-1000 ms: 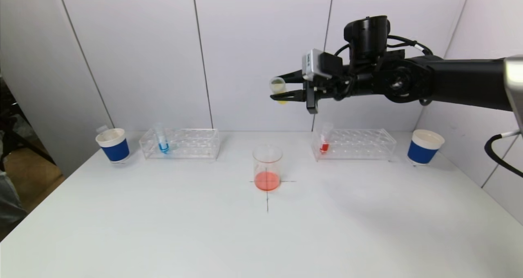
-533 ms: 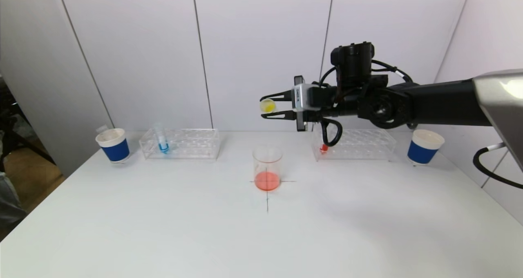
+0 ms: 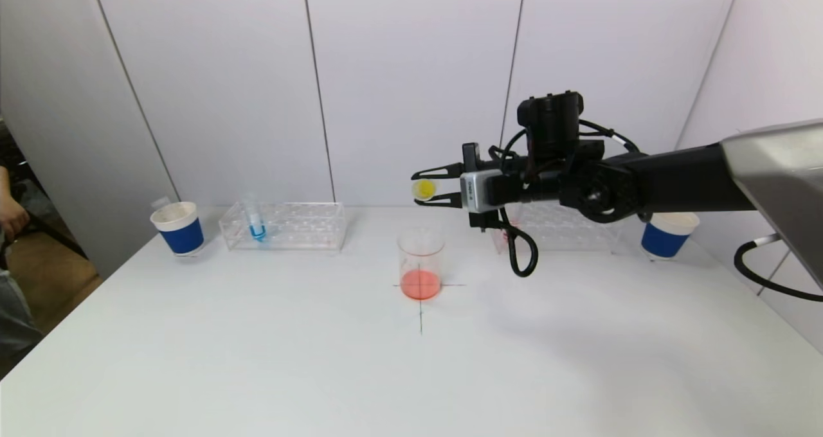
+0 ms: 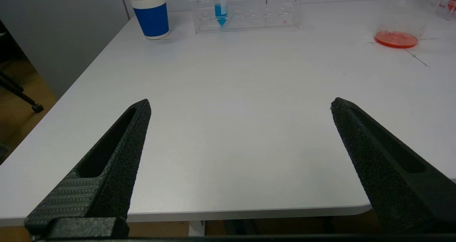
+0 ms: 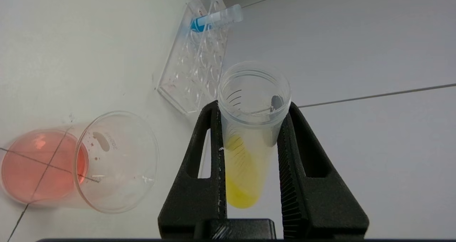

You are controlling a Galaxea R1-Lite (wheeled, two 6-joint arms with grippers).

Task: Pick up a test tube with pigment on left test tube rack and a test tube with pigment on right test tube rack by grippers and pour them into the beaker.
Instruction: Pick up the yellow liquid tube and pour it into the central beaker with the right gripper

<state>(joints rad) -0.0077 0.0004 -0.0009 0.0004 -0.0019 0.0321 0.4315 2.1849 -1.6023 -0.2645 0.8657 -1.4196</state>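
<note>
The right gripper (image 3: 429,187) hangs in the air above the table, its two black fingers (image 5: 208,153) clamped on either side of a clear test tube (image 5: 249,128) that holds yellow pigment. In the head view the tube (image 3: 423,188) shows as a small yellow disc between the fingertips, above the beaker and slightly behind it. In the right wrist view the yellow liquid sits in the tube's closed end, with the open mouth pointing away from the gripper body.

Below the gripper, a clear beaker (image 3: 420,263) stands upright on a black cross mark (image 3: 421,308) drawn at the middle of the white table (image 3: 321,360). A shallow layer of orange-red liquid covers its bottom.

At the far left of the table sits the left rack (image 3: 283,225), clear plastic, holding one upright tube of blue pigment (image 3: 255,222) near its left end. Just beside it, further left, stands a blue and white paper cup (image 3: 177,228). The right rack (image 3: 566,225) lies behind the right arm, partly hidden, with a second blue and white cup (image 3: 665,234) to its right.

The left gripper (image 4: 240,105) is in the air above the near edge of the table, well apart from everything, fingers spread wide with nothing between them.
</note>
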